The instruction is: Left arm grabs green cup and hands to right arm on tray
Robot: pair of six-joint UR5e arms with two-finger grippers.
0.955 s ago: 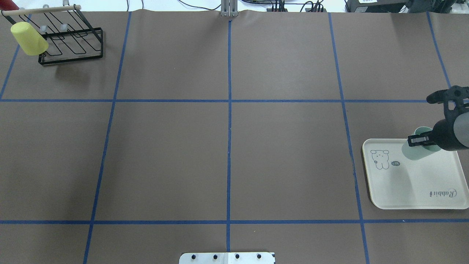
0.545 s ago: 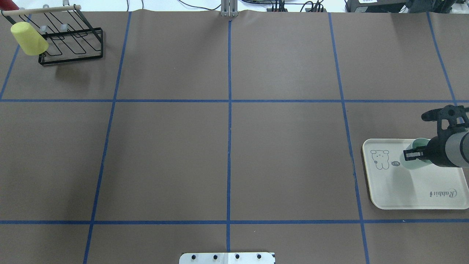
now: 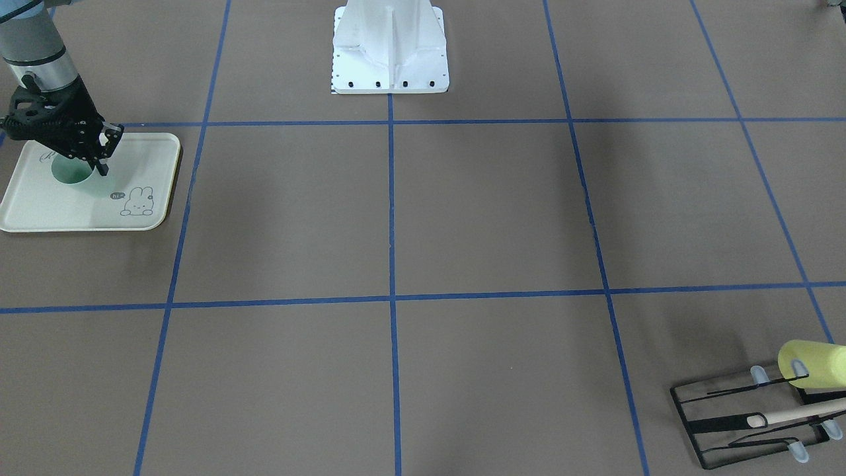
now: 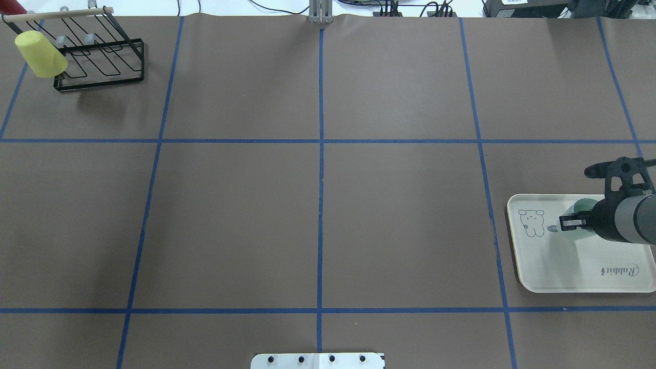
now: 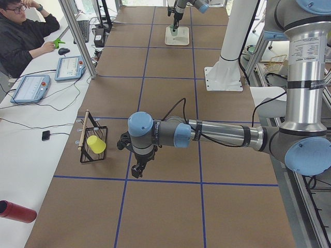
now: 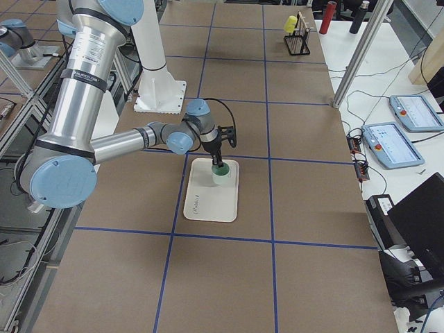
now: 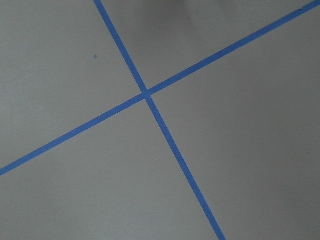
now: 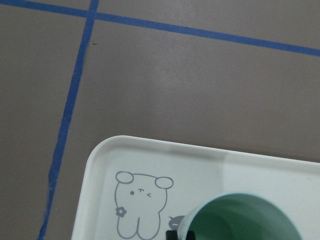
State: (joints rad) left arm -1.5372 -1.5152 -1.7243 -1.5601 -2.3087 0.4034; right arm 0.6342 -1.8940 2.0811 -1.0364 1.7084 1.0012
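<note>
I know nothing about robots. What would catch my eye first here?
The right gripper clamped on a pale green cup at the cream rabbit tray, on the robot's right side. Then a yellow cup hanging on a black wire rack in the far left corner, with blue tape lines gridding the brown surface between.

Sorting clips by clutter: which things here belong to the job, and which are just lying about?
Job: green cup, tray, right pincer, left pincer.
Lying about: yellow cup, wire rack, red bottle.
</note>
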